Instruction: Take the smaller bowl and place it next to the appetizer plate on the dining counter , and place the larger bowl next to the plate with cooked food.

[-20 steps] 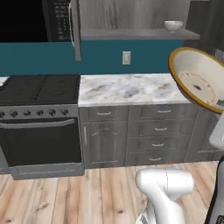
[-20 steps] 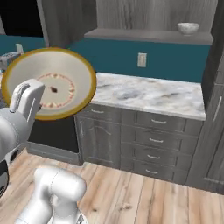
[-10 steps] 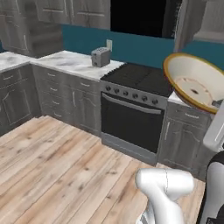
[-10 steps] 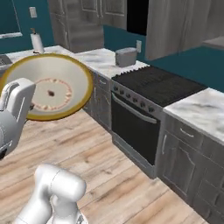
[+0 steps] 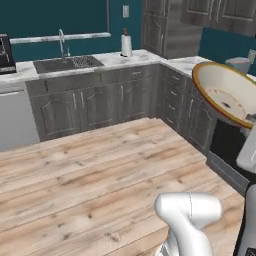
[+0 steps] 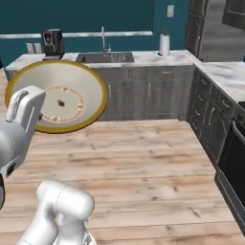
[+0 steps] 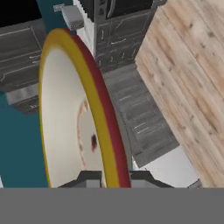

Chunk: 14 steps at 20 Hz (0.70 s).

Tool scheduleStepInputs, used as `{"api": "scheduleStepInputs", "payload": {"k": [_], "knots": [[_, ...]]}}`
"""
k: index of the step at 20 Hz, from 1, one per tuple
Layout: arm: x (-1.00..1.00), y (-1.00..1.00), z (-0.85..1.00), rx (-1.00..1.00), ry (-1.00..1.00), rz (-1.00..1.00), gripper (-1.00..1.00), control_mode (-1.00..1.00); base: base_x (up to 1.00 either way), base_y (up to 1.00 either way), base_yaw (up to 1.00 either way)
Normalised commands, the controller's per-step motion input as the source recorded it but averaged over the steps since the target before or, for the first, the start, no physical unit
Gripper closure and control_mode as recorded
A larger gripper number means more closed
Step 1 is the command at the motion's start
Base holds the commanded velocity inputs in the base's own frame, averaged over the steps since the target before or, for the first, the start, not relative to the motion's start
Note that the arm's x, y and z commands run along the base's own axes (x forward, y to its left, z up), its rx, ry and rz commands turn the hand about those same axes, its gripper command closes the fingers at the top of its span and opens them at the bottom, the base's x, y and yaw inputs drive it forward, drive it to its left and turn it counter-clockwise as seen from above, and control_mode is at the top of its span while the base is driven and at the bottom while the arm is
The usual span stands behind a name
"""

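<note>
Looks like it's mid-carry: the pincer [image 7: 109, 177] is clamped on the rim of the larger bowl [image 6: 62, 98], held up tilted over the wood floor [image 6: 153, 158], so next it probably needs to reach the dining desk and that cooked-food plate.

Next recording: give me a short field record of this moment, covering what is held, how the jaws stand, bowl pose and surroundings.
held: larger bowl, carried in the air on its edge, cream inside facing the base cameras
gripper: jaws shut on the bowl's rim, one finger each side
surroundings: wood floor; sink in the marble worktop, paper towel roll, coffee machine
placement: not yet done
</note>
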Motion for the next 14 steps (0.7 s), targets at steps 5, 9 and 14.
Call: {"api": "scheduleStepInputs", "payload": {"k": [5, 9, 14], "knots": [[0.00, 0.00, 0.00, 0.00, 0.00, 0.00, 1.00, 1.00, -0.01, 1.00, 0.58], [0.00, 0.00, 0.00, 0.00, 0.00, 0.00, 1.00, 1.00, 0.23, 1.00, 0.31], [0.00, 0.00, 0.00, 0.00, 0.00, 0.00, 1.00, 1.00, 0.50, 1.00, 0.23]]}}
